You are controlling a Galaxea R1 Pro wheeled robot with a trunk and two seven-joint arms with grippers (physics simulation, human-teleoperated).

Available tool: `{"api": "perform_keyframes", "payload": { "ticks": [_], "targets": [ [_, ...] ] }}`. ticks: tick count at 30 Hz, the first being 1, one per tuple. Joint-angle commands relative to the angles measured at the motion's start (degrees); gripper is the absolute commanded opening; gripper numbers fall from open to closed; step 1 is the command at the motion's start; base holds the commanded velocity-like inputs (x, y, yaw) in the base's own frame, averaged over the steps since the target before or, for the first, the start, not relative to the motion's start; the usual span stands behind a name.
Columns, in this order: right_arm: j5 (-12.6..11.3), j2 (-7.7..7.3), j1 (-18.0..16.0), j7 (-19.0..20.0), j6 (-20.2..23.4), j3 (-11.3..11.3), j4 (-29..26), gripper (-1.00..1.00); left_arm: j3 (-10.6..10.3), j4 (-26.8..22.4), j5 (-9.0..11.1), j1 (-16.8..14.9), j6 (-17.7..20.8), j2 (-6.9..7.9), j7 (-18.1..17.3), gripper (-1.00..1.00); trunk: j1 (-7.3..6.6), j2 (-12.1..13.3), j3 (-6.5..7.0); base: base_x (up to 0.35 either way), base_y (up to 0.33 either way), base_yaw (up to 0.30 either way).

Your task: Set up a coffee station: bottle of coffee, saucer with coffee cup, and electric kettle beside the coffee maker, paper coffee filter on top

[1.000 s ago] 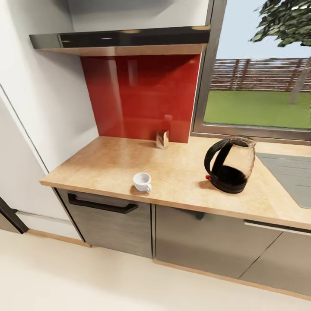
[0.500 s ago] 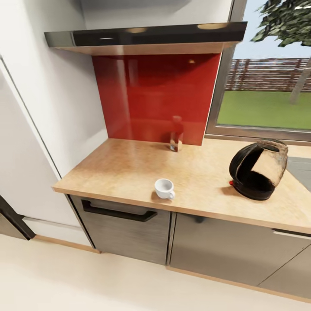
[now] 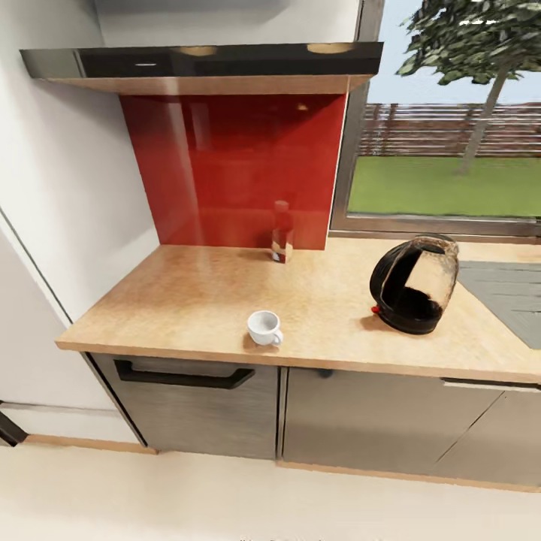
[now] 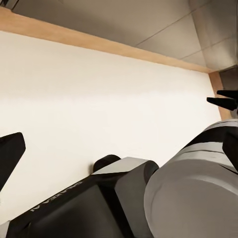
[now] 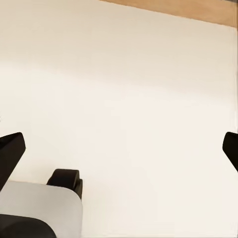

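Two task things sat on the kitchen countertop [image 3: 188, 300]: the coffee cup [image 3: 264, 328] near the front edge and the electric kettle [image 3: 412, 284] well off to its right by the sink [image 3: 511, 289]. Both grippers, left [image 4: 116, 148] and right [image 5: 119, 148], hung over pale floor [image 5: 129, 89] with fingers spread wide, holding nothing.

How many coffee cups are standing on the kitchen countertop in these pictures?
1. The coffee cup stands near the front edge of the kitchen countertop, left of the electric kettle. The countertop runs on past the frame, so others may be hidden.
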Motion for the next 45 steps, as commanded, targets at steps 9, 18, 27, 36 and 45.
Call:
{"api": "perform_keyframes", "payload": {
  "ticks": [9, 18, 27, 36, 45],
  "targets": [
    [0.3, 0.05, 0.0, 0.5, -0.2, -0.5, 0.4, 1.0, -0.5, 0.0, 0.5, 0.0, -0.4, 0.08, 0.0, 1.0, -0.01, 0.0, -0.05, -0.173, 0.206, -0.099],
    [0.3, 0.02, 0.0, 0.5, -0.2, -0.3, 1.6, 1.0, -0.5, 0.0, 0.5, 0.0, -0.4, 0.08, 0.0, 1.0, -0.01, 0.0, -0.05, -0.201, 0.245, -0.011],
    [0.3, 0.02, 0.0, 0.5, -0.2, -0.3, 1.6, 1.0, -0.5, 0.0, 0.5, 0.0, -0.4, 0.08, 0.0, 1.0, -0.01, 0.0, -0.05, -0.061, 0.069, -0.205],
    [0.3, 0.02, -0.1, 0.5, -0.2, -0.3, 1.6, 1.0, -0.5, 0.0, 0.5, 0.0, -0.4, 0.08, 0.0, 1.0, -0.01, 0.0, -0.05, -0.003, 0.004, -0.269],
    [0.3, 0.02, -0.1, 0.5, -0.2, -0.3, 1.6, 1.0, -0.5, 0.0, 0.5, 0.0, -0.4, 0.08, 0.0, 1.0, -0.01, 0.0, -0.05, 0.0, 0.0, -0.273]
  ]
}}
